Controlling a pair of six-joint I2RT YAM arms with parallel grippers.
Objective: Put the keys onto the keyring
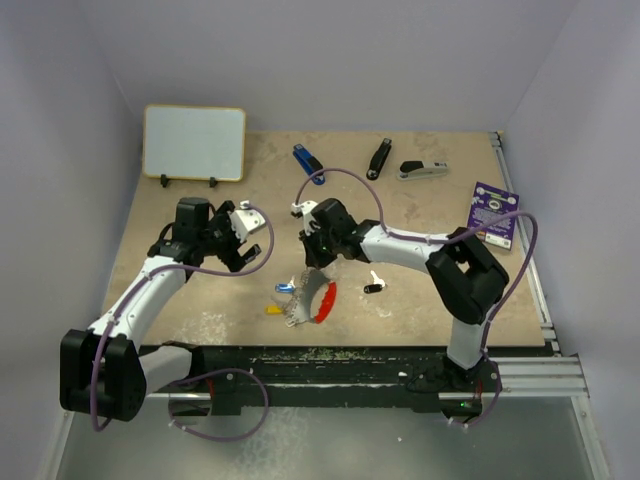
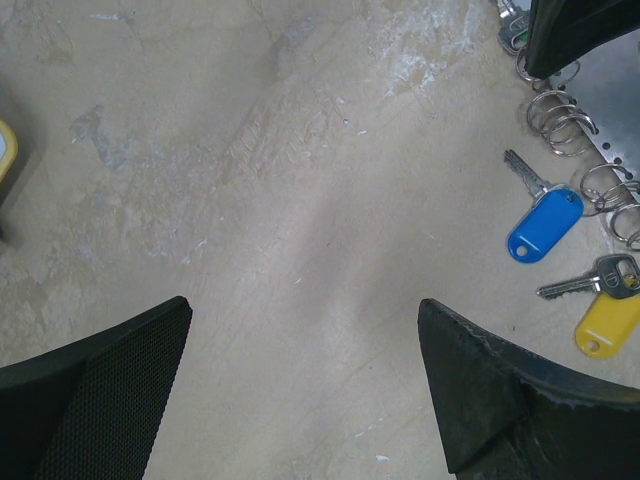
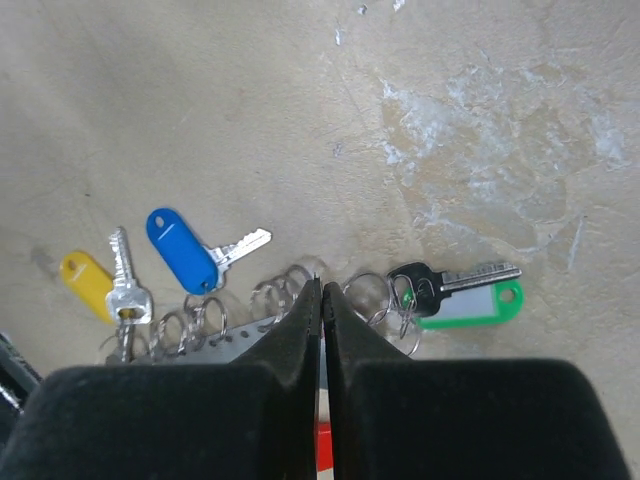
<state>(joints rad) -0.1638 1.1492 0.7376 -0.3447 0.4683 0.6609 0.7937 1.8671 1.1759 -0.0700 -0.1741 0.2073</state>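
The keyring (image 1: 303,303) lies mid-table: a grey holed strip with several silver rings (image 3: 281,298) and a red fob (image 1: 326,300). My right gripper (image 1: 316,262) stands over it, jaws shut just above the strip's upper edge (image 3: 321,285). A blue-tagged key (image 3: 182,250), a yellow-tagged key (image 3: 88,285) and a black-headed key with a green tag (image 3: 460,303) lie by the rings. Another black key (image 1: 373,287) lies apart to the right. My left gripper (image 1: 252,243) is open and empty over bare table (image 2: 303,303), left of the blue tag (image 2: 545,225) and yellow tag (image 2: 607,322).
A small whiteboard (image 1: 194,142) stands at the back left. Blue (image 1: 308,163), black (image 1: 379,157) and grey (image 1: 423,170) staplers lie along the back. A purple card (image 1: 494,213) lies at the right edge by a metal rail.
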